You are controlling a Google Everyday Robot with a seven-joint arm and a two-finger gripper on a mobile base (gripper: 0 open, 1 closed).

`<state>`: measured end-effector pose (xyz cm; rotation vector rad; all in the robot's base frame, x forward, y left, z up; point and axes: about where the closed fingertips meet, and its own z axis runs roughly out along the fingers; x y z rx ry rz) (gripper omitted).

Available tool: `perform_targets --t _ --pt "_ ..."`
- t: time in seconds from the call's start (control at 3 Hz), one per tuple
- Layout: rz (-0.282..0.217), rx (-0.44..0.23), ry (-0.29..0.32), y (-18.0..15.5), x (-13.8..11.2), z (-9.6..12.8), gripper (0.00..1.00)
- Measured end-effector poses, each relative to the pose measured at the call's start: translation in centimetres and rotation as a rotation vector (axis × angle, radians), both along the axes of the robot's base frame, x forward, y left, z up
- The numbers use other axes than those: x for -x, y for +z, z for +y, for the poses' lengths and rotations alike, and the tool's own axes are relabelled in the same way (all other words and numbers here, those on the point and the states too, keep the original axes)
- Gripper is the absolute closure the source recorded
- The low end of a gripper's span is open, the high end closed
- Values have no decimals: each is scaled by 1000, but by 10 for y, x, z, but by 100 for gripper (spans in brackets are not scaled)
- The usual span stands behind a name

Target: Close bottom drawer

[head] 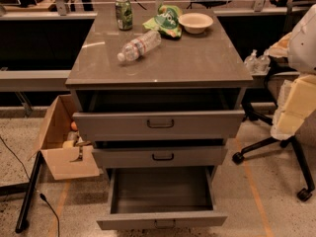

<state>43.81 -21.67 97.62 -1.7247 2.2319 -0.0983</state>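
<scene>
The grey metal cabinet (160, 63) has all three drawers open. The bottom drawer (162, 220) is pulled out the furthest, toward the camera. Its inside (162, 189) is empty, and its low front panel carries a small dark pull handle (164, 223) at the bottom edge of the view. The middle drawer (160, 157) and the top drawer (159, 124) are each out a short way. My gripper is in view. A white rounded shape (303, 33) shows at the right edge; it is my gripper.
On the cabinet top lie a plastic water bottle (139, 46), a green can (124, 13), a green bag (167, 19) and a beige bowl (195, 21). An open cardboard box (64, 137) stands on the floor to the left. An office chair (286, 127) stands to the right.
</scene>
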Motion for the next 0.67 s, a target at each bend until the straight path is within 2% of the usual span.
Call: perform_targets --t 0.33,0.67 --pt "0 0 0 0 0 0 0" --pt "-17 -13 24 -26 -11 -3 18"
